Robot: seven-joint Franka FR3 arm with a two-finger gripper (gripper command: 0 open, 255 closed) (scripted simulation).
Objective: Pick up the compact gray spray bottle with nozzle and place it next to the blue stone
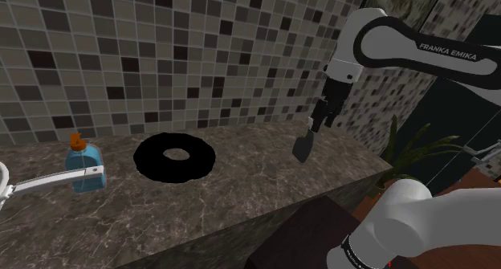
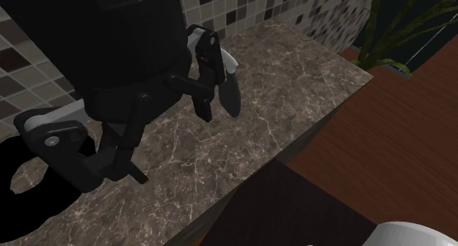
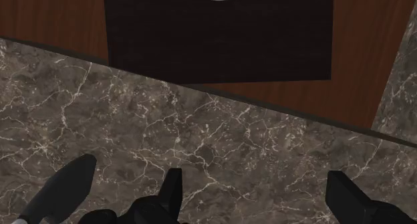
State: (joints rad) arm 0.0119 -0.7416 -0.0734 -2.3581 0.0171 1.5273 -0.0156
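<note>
A small dark grey spray bottle (image 1: 303, 149) with a paler top stands tilted near the counter's right end in the shoulder view. My gripper (image 1: 313, 129) hangs right beside it, open. In the wrist view the two fingers (image 3: 171, 191) stand wide apart over bare marble, and the bottle (image 3: 60, 192) lies outside one finger, not between them. The second exterior view shows the same: the bottle (image 2: 232, 90) sits against the outer side of one finger of the gripper (image 2: 158, 145); I cannot tell whether they touch. A blue bottle-like thing with an orange top (image 1: 83, 165) stands far left.
A black ring (image 1: 175, 156) lies mid-counter. A white handle-like piece (image 1: 48, 181) reaches in from the left edge. The tiled wall (image 1: 160, 50) backs the marble counter (image 1: 241, 195). Past the counter's front edge are wood floor (image 2: 396, 149), the dark stand (image 3: 220, 35) and a plant (image 1: 417, 147).
</note>
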